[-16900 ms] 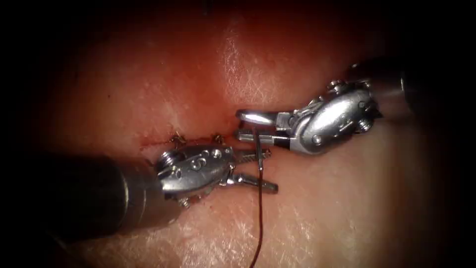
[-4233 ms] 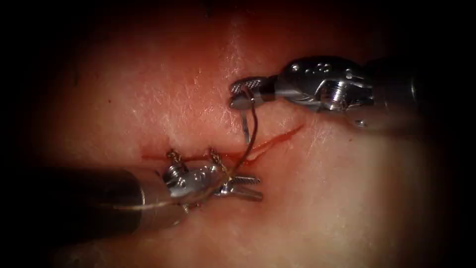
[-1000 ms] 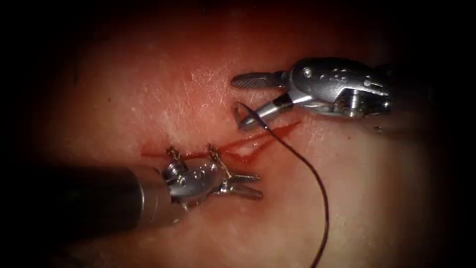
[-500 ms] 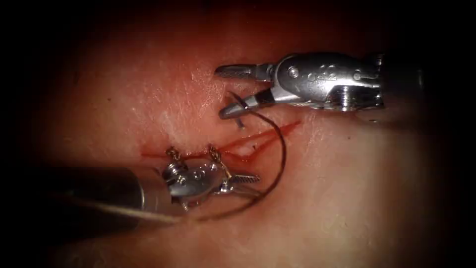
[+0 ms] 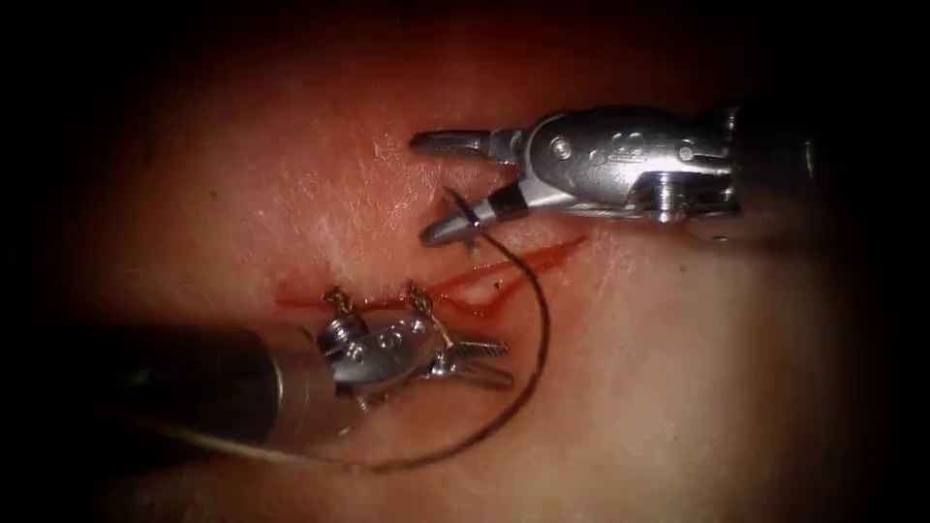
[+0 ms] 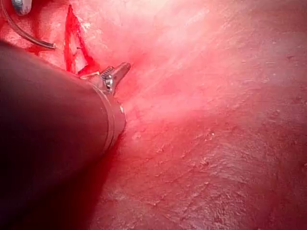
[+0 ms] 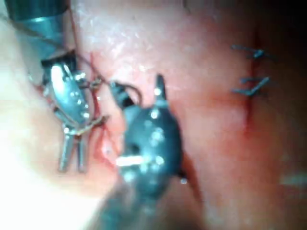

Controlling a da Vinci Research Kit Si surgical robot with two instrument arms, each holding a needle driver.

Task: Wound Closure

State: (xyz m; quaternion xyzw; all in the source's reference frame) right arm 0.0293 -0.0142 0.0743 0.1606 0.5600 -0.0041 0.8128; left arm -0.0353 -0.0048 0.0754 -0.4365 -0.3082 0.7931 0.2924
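The tissue (image 5: 678, 387) has a red cut (image 5: 523, 261) running left to right, with two stitches (image 5: 418, 296) on its left part. My right tool (image 5: 421, 189) reaches in above the cut with its jaws wide apart. The curved needle (image 5: 459, 207) lies against the lower jaw, gripped by neither jaw; whether its tip is in the tissue I cannot tell. Dark thread (image 5: 541, 320) runs from the needle, arcs down across the cut and passes over my left tool's shaft. The left tool lies below the stitches, jaws slightly apart and holding nothing.
Red fluid fills the cut (image 6: 72, 40) and smears the tissue around it. The left tool's thick shaft (image 5: 194, 387) lies over the tissue at lower left. Several older blue stitches (image 7: 252, 72) sit further off on the tissue.
The right tool has edged left and its jaws have spread slightly wider. The thread, which ran straight down on the right, has swung left into a loop over the left tool, which stayed still.
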